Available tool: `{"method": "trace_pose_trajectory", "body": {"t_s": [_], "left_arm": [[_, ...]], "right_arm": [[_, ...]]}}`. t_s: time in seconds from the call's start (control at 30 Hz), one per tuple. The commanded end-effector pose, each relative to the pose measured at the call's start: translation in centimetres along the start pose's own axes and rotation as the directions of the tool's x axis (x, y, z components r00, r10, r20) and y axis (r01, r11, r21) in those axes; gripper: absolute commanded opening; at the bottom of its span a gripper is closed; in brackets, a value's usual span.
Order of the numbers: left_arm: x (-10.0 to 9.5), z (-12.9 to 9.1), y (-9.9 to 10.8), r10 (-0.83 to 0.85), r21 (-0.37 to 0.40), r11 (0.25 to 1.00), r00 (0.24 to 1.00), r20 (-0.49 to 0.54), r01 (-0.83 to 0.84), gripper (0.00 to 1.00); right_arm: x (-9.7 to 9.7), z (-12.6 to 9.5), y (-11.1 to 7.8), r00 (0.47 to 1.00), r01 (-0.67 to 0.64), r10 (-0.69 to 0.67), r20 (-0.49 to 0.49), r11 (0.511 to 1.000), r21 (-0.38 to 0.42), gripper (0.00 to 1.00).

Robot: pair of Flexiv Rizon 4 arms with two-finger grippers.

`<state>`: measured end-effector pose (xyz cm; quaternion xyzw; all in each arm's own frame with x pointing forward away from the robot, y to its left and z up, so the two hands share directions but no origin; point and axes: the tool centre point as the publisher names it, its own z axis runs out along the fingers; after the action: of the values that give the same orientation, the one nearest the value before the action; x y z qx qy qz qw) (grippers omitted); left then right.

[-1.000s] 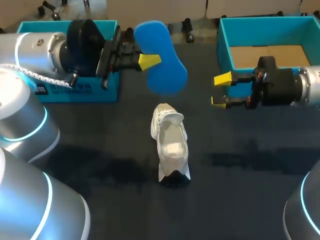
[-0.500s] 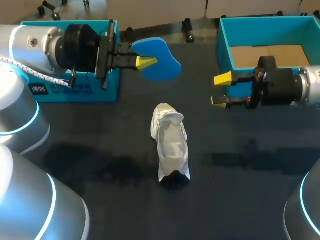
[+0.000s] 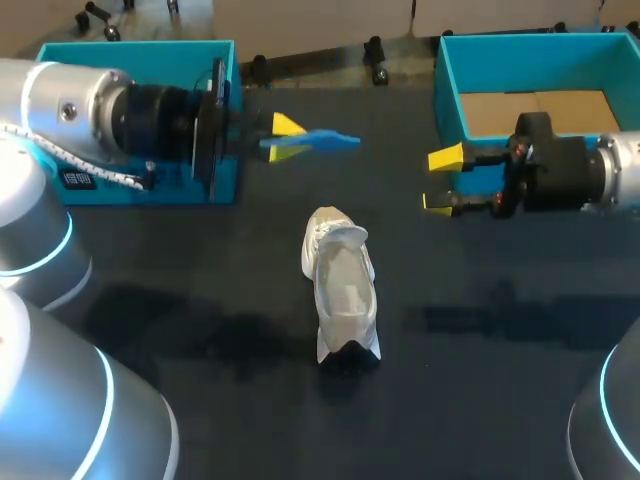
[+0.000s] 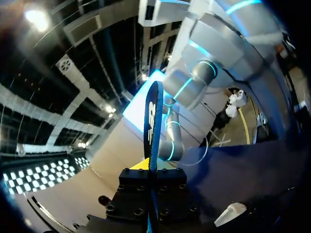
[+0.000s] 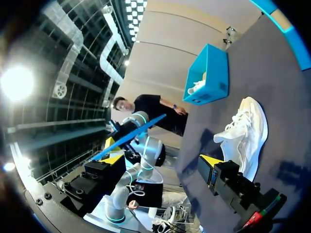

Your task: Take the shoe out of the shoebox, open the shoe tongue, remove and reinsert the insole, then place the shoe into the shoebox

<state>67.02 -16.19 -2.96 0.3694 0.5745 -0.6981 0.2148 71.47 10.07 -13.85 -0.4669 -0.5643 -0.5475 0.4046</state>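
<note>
Right box (image 3: 450,100) has a brown cardboard floor showing. Left box (image 3: 190,185) holds something white, seen in the right wrist view, can't tell what. Shoe (image 3: 342,290) lies on the table (image 3: 450,400) between the boxes, long axis near-to-far, laced end away from the robot. Left gripper (image 3: 285,140) pinches the insole (image 3: 325,140), edge-on in the head view, above the table beyond the shoe. Right gripper (image 3: 440,180) has its fingers wide apart, holding nothing.
</note>
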Motion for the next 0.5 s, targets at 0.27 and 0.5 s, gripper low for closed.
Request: {"method": "trace_pose_trajectory", "body": {"t_s": [0.27, 0.5], "left_arm": [[3.2, -0.9, 3.0, 0.358, -0.043, 0.933, 0.934, -0.001, -0.358, 0.00], [5.1, -1.1, 5.1, 0.555, -0.059, 0.828, 0.830, -0.056, -0.557, 0.00]], "right_arm": [[0.0, 0.2, 0.0, 1.000, 0.000, 0.000, 0.002, 1.000, -0.002, 1.00], [0.0, 0.2, 0.0, 1.000, 0.000, 0.000, 0.002, 1.000, -0.002, 1.00]]}}
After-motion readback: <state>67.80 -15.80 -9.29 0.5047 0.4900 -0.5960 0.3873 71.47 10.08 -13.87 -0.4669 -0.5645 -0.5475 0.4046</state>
